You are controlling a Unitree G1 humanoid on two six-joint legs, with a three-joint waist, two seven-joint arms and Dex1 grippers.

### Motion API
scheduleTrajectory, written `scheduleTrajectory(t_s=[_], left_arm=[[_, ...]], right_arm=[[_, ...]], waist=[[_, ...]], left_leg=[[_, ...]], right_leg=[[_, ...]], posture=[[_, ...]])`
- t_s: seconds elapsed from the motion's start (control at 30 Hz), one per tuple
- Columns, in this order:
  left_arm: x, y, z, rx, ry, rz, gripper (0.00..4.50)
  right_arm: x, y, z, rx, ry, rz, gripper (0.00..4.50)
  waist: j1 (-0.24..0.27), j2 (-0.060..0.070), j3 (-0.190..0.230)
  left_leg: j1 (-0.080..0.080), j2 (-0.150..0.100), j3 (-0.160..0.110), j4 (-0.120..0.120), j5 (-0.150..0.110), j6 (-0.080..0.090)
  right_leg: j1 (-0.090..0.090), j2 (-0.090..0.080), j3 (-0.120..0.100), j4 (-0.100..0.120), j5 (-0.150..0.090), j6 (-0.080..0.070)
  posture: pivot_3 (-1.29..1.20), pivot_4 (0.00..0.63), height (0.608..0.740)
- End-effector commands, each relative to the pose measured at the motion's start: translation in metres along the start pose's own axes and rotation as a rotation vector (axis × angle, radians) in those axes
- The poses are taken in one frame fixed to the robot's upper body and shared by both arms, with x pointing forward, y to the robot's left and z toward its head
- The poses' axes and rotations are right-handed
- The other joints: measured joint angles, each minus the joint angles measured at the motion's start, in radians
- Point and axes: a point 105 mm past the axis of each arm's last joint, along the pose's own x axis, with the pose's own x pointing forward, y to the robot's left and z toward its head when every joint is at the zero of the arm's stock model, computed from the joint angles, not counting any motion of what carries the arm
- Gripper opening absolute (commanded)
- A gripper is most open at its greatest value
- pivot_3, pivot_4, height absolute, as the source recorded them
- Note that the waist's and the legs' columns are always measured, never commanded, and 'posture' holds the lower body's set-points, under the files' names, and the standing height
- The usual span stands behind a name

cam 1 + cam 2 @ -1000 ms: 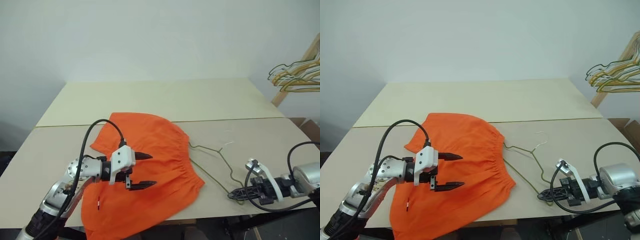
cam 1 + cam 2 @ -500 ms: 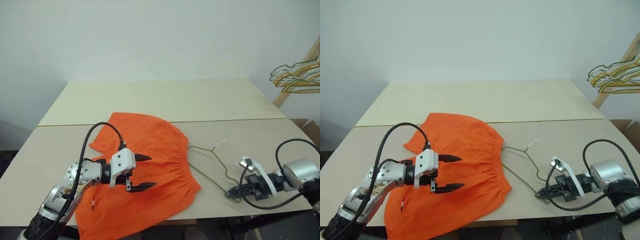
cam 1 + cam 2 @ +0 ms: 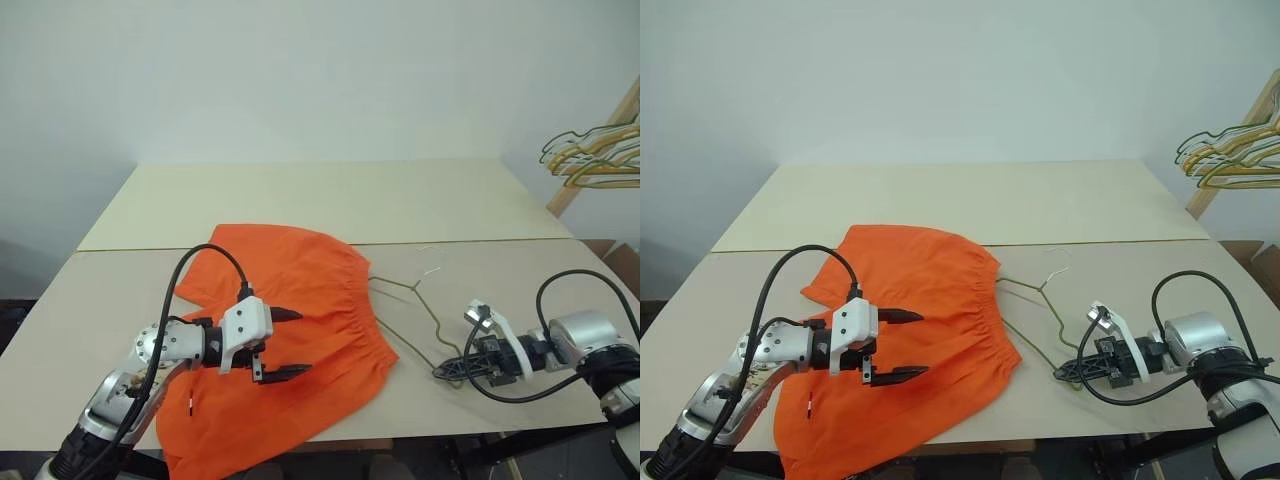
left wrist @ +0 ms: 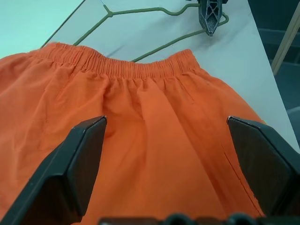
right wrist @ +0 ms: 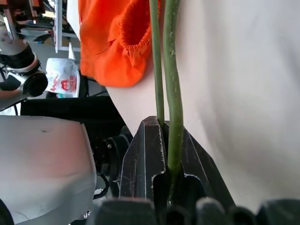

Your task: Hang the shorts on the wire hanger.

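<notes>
The orange shorts [image 3: 300, 290] lie flat on the near table, their gathered waistband facing right. My left gripper [image 3: 302, 342] hovers open just above the middle of them, with fabric below and nothing between its fingers [image 4: 79, 164]. The wire hanger [image 3: 1040, 290] lies on the table with its left end in the waistband, its hook pointing away from me. My right gripper [image 3: 445, 370] is shut on the hanger's near right corner. In the right wrist view the olive wire [image 5: 168, 93] runs out from between the shut fingers toward the shorts [image 5: 112, 42].
Two beige tables [image 3: 300, 200] stand end to end with a seam between them. A bunch of yellow and green hangers [image 3: 590, 155] hangs from a wooden rack at the far right. The near table edge runs just below both grippers.
My right gripper has moved left and a little away from me, dragging the hanger farther into the waistband. The left gripper stays open in place.
</notes>
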Motion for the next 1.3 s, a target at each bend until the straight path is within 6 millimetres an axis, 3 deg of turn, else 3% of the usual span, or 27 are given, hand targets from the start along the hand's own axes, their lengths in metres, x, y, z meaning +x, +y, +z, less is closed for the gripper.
scheduleTrajectory(t_s=[0.03,0.17,0.43,0.53,0.63,0.87,0.93,1.07,1.3], left_arm=[[0.001,0.002,0.008,0.046,-0.021,0.007,4.47],[0.002,0.001,0.007,0.045,-0.022,0.005,4.47],[0.002,0.000,0.005,0.046,-0.018,0.011,4.47],[0.002,-0.001,0.004,0.046,-0.016,0.011,4.47],[0.003,-0.002,0.003,0.048,-0.012,0.010,4.47],[0.006,-0.005,0.000,0.058,0.004,0.003,4.47],[0.006,-0.005,0.000,0.058,0.002,0.002,4.47],[0.007,-0.007,0.000,0.055,-0.001,-0.005,4.47],[0.007,-0.009,-0.001,0.056,0.004,-0.011,4.47]], right_arm=[[-0.011,0.014,0.015,-0.068,-0.052,0.061,0.00],[-0.011,0.011,0.021,-0.025,-0.065,0.044,0.00],[-0.011,0.028,0.009,-0.142,0.018,0.095,0.00],[-0.015,0.029,0.014,-0.306,0.011,0.064,0.00],[-0.017,0.016,0.022,-0.497,-0.006,-0.057,0.00],[-0.020,0.002,0.020,-0.659,-0.020,-0.162,0.00],[-0.021,-0.004,0.019,-0.587,-0.006,-0.188,0.00],[-0.025,-0.011,0.019,-0.273,0.012,-0.198,0.00],[-0.028,-0.007,0.014,-0.049,0.022,-0.169,0.00]], waist=[[0.001,0.000,0.000],[0.001,0.000,0.000],[0.002,0.000,0.000],[0.004,0.000,0.000],[0.003,0.000,0.000],[0.007,0.000,0.000],[0.008,0.000,0.000],[0.000,0.002,-0.001],[0.004,0.002,-0.001]], left_leg=[[0.000,0.000,0.000,0.000,0.000,0.000],[0.000,0.000,0.000,0.000,0.000,0.000],[-0.001,0.000,0.000,0.000,0.000,0.000],[0.000,0.000,0.000,0.000,0.000,0.000],[-0.001,0.000,0.000,0.000,0.000,0.000],[-0.001,0.000,0.000,0.000,0.000,0.000],[0.000,0.000,0.000,0.000,0.000,0.000],[0.000,0.000,0.001,0.000,0.000,0.000],[0.000,0.000,0.000,0.000,0.000,-0.001]], right_leg=[[0.000,0.000,0.000,0.000,0.000,0.000],[0.000,0.000,0.000,0.000,0.000,0.000],[-0.001,-0.001,0.000,0.000,0.000,0.000],[-0.001,-0.001,0.000,0.000,0.000,0.000],[-0.001,0.000,0.000,0.000,0.000,0.000],[-0.001,-0.001,0.000,0.000,0.000,0.000],[-0.001,-0.001,0.000,0.000,0.000,0.000],[0.000,-0.001,0.001,0.000,0.000,0.000],[0.000,0.000,0.000,-0.001,0.000,0.000]], posture=[[0.02,0.000,0.740],[0.02,0.000,0.740],[0.02,0.000,0.740],[0.03,0.000,0.740],[0.02,0.000,0.740],[0.02,0.000,0.740],[0.02,0.000,0.740],[0.02,0.000,0.740],[0.02,0.000,0.740]])
